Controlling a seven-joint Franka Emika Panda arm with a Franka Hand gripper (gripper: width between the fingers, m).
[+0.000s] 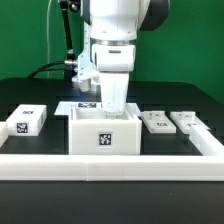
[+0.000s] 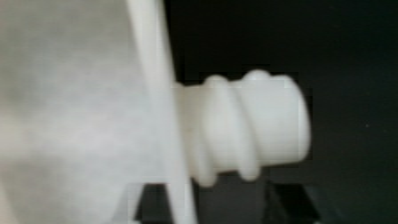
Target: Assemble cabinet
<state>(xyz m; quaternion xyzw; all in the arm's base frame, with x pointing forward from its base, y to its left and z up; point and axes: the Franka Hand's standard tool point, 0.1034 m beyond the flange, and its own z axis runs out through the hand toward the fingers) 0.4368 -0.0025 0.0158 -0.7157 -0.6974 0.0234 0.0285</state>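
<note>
The cabinet (image 1: 84,138) is an open white box with a square tag on its front, at the table's middle. My gripper (image 1: 115,82) hangs straight above it, closing on a white panel (image 1: 116,100) whose lower end reaches down into the box. In the wrist view the panel (image 2: 80,110) fills one side, and a ribbed white peg (image 2: 253,128) sticks out of it. The dark fingers (image 2: 173,200) flank the panel's edge and the gripper (image 2: 228,198) is closing on it. The box's floor is hidden by its front wall.
A small white tagged block (image 1: 27,120) lies at the exterior view's left. Two flat white tagged pieces (image 1: 155,121) (image 1: 187,121) lie at its right. A white rail (image 1: 110,165) runs along the front and right. The marker board (image 1: 80,106) lies behind the cabinet.
</note>
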